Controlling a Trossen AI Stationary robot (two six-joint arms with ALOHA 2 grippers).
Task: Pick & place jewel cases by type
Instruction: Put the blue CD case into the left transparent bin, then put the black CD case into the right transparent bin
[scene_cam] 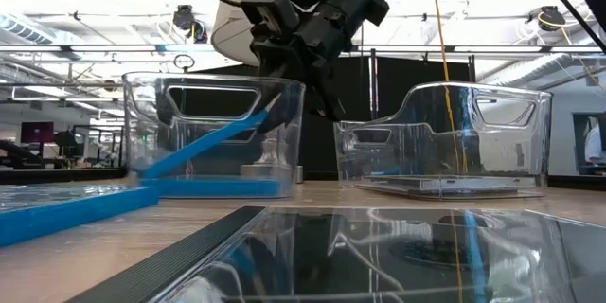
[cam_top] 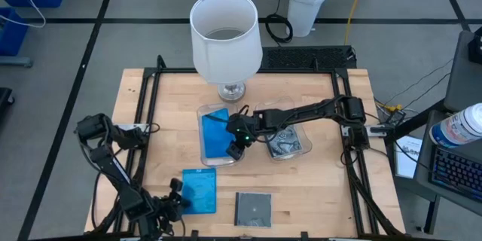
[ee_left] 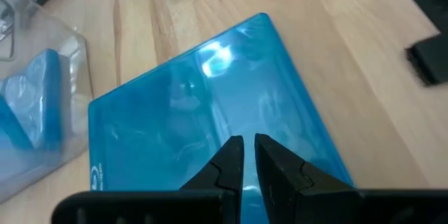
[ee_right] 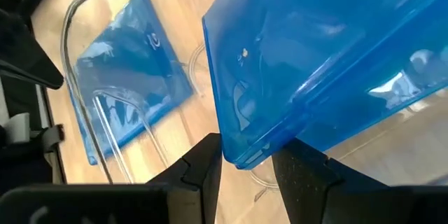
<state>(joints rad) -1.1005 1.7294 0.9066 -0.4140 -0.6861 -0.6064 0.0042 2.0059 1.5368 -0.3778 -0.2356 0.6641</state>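
Blue jewel case (ee_right: 329,56) clamped by right gripper (ee_right: 246,161) over left tray (cam_top: 202,113) (tilted): lower flat before releasing. Left gripper (ee_left: 245,155) closed, empty.

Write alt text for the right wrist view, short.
The right gripper pinches the edge of a blue jewel case between its dark fingers, holding it tilted above the wooden table. Beyond it, another blue case lies flat in a clear plastic tray.

White lampshade (cam_top: 225,36), two clear trays (cam_top: 292,144)
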